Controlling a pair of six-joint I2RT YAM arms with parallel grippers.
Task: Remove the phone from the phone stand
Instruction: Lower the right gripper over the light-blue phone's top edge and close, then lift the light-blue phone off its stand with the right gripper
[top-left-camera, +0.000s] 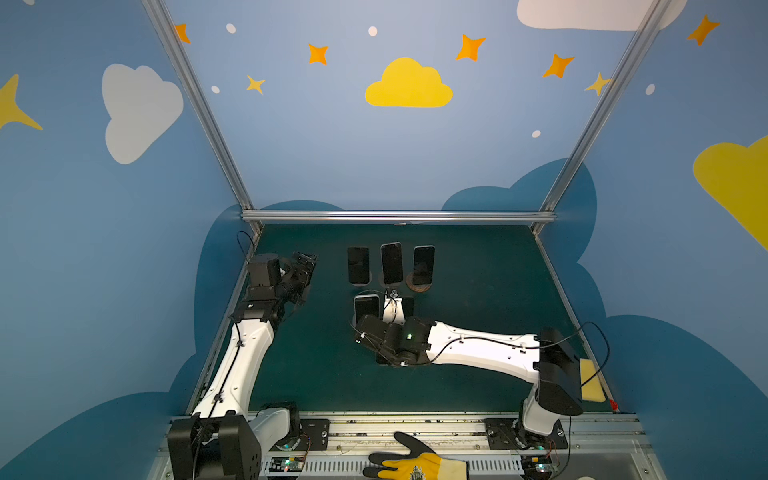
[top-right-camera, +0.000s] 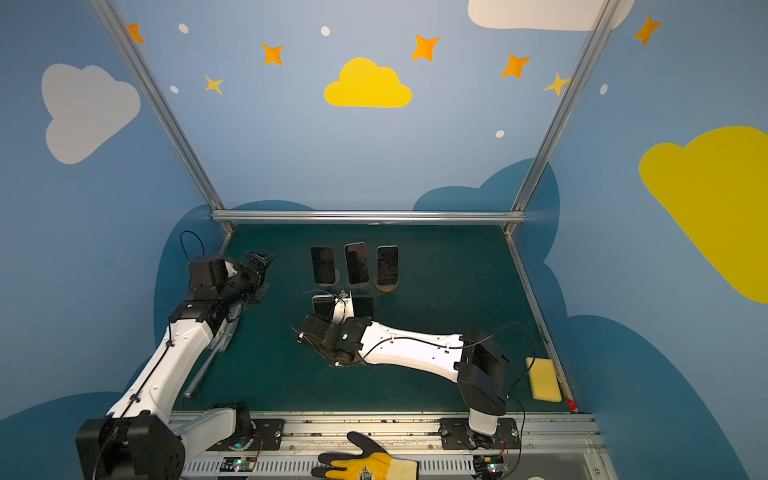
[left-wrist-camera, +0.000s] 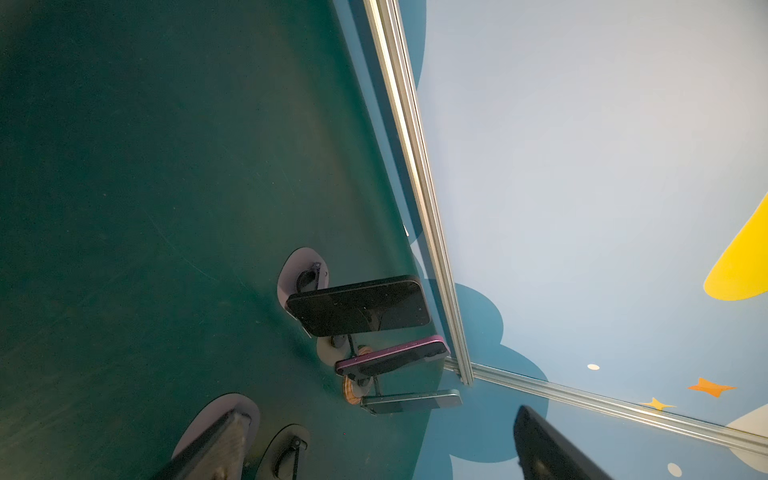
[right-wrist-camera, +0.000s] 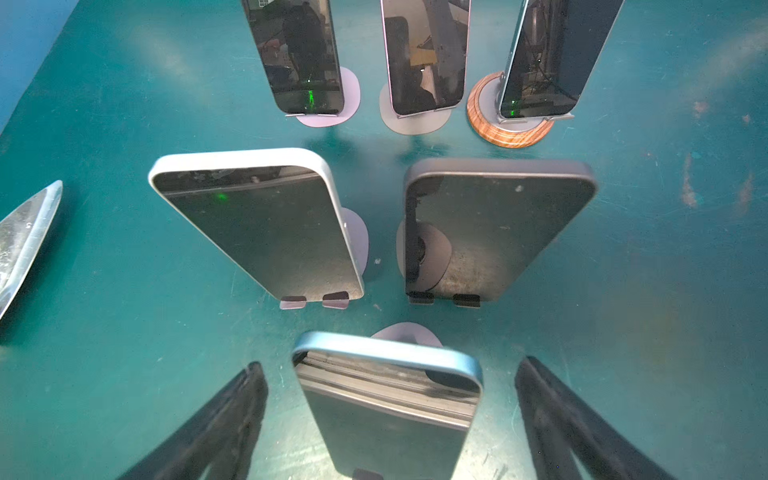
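Blue phone (right-wrist-camera: 386, 428) stands untouched inside the wide-spread right hand (right-wrist-camera: 390, 365).

Well-lit enclosure; phone screens (right-wrist-camera: 270, 237) mirror reflections; near fingers (right-wrist-camera: 224, 424) blur; top-view edges bow.

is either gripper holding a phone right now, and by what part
Nothing is held. The right gripper stands open on either side of the blue-edged phone, not touching it; the left gripper is open and empty.
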